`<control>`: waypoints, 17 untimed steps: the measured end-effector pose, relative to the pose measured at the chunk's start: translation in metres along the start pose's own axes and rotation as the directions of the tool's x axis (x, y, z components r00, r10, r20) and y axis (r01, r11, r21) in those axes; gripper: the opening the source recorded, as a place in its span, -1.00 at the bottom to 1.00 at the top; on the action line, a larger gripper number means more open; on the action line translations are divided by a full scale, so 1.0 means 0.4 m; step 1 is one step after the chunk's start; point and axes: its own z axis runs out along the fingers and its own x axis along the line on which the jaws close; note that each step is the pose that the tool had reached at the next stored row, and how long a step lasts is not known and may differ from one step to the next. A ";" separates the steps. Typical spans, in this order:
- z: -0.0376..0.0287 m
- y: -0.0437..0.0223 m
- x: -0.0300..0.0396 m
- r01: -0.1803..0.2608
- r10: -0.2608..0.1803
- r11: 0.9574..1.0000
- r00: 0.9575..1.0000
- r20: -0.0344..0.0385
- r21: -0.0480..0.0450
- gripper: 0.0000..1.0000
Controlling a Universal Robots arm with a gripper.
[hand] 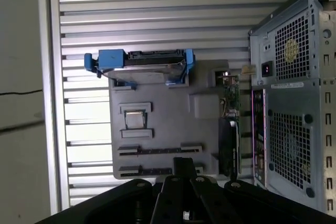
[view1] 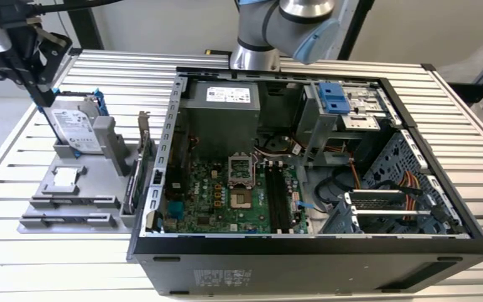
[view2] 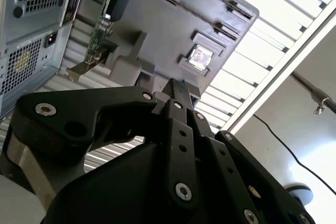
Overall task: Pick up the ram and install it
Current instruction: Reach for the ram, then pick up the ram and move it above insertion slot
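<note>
The claw [view2: 176, 86] is pinched shut, with nothing seen in it, above the grey tray [view1: 44, 165]. I cannot tell where the ram sits. It is likely thin, light, stiff and easy to break, so hold its long edges.

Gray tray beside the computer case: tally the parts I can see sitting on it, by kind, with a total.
On the gray tray:
Hard drive with blue handles: 1
Card with a metal bracket: 1
Small square chip: 1
Total: 3
Whether anything sits in the two long slots cannot be told.
</note>
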 end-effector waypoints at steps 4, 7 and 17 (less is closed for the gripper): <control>-0.001 -0.014 -0.001 0.002 -0.002 1.000 1.000 0.000 0.000 -1.00; -0.001 -0.026 -0.002 0.003 -0.003 1.000 1.000 0.000 0.000 -1.00; -0.003 -0.064 -0.004 0.007 -0.007 1.000 1.000 0.000 0.000 -1.00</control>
